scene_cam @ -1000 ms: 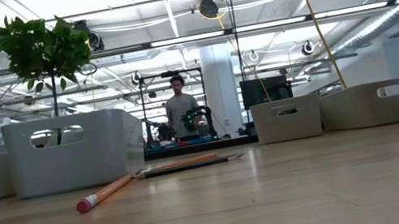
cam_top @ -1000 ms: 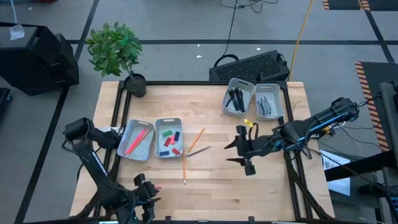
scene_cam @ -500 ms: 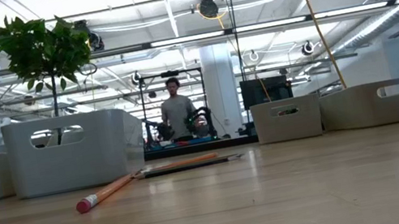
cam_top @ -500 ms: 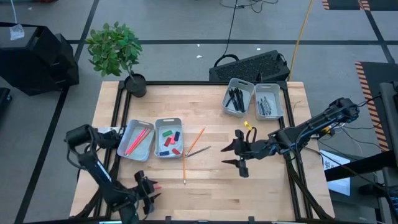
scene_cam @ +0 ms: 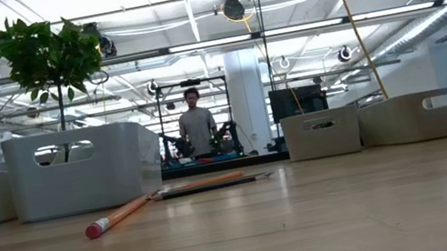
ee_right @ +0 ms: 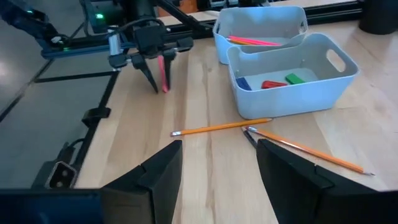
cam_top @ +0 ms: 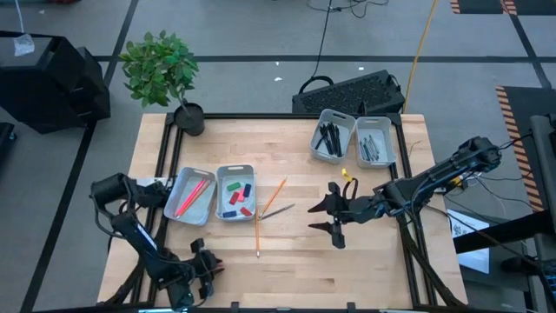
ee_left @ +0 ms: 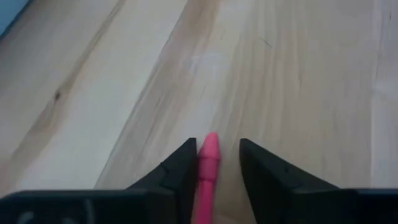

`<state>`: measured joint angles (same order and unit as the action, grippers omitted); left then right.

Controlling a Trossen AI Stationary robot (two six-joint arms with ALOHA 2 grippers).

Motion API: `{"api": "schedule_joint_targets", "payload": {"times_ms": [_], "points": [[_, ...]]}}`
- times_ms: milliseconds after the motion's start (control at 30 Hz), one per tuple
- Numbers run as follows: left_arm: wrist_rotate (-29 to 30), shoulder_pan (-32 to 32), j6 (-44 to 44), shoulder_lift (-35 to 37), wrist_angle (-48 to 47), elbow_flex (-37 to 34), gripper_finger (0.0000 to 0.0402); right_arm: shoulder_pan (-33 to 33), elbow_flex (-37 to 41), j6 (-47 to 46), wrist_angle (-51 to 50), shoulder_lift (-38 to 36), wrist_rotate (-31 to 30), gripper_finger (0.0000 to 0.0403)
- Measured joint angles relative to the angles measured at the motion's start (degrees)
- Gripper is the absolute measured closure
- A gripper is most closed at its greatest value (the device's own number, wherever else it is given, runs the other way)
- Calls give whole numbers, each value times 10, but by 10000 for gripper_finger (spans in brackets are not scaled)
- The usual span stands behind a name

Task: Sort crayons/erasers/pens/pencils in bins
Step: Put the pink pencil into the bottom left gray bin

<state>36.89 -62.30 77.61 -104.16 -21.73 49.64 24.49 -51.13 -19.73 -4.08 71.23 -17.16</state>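
My left gripper is at the table's near left corner, closing on a pink crayon; the right wrist view shows this gripper pointing down with the crayon. My right gripper hangs open over bare wood right of centre, holding nothing. Three loose pencils lie flat between the arms: two orange and one dark. One left bin holds pink sticks and the other holds erasers. At the far right, one bin holds black pens beside another bin. My left gripper has the pink crayon between its two fingers, with the crayon's pointed tip sticking out past the fingertips. The fingers come from above and lie along the crayon. Whether the tip rests on the wood cannot be told.
A potted plant stands at the far left corner and a black case with a handle lies beyond the far edge. Bare wood lies along the near edge between the arms. In the low view a person stands in the room behind the table.
My right gripper has moved down a little and has stayed open; its dark body now shows at the top of the low view.
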Motion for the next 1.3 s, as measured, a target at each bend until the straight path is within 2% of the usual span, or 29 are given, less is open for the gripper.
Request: {"api": "schedule_joint_targets", "payload": {"times_ms": [167, 433, 733, 900, 1067, 1300], "points": [[28, -17, 40, 0, 10, -19, 303, 0, 0, -1, 4, 17, -8, 202], [54, -21, 7, 1, 59, -56, 320, 0, 0, -4, 38, 39, -7, 202], [69, -16, -22, -23, 105, -65, 330, 0, 0, -5, 42, 39, -7, 202], [64, -12, -44, -24, 99, -58, 370, 0, 0, -5, 56, 39, -7, 202], [40, -1, -52, -8, 84, -55, 371, 0, 0, -4, 59, 39, -7, 202], [-2, 39, -105, 62, 42, -60, 360, 0, 0, -2, 60, 39, -6, 202]]}}
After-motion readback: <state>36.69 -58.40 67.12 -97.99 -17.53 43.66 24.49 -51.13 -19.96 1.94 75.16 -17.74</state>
